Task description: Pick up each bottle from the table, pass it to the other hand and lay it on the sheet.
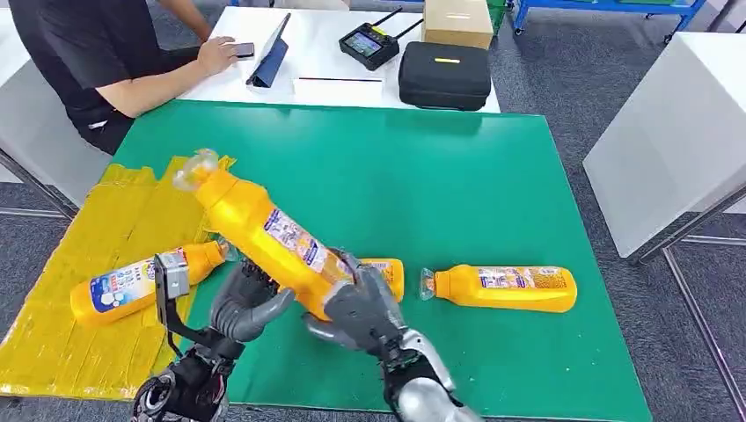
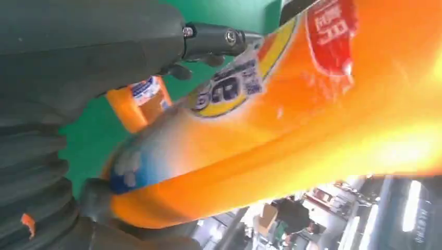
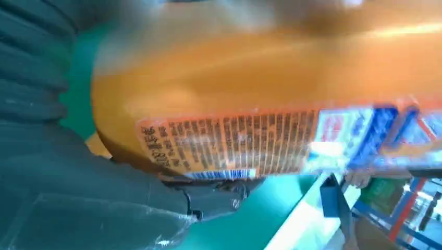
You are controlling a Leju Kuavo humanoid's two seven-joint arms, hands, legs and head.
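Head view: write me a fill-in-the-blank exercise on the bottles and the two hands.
1. The raised bottle is touched by ____ hands, the left hand and the right hand.
2. One bottle lies on the ____ sheet.
3. Another bottle lies on its ____ on the green table.

Missing words: both; yellow; side

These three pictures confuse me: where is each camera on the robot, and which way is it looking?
Head view: high on the body, looking down over the green table; both arms rise from below, left hand and right hand around the raised bottle.
Left wrist view: behind the left hand, close on the bottle.
Right wrist view: behind the right hand, facing the bottle's label.
Shared: all three show that raised bottle.
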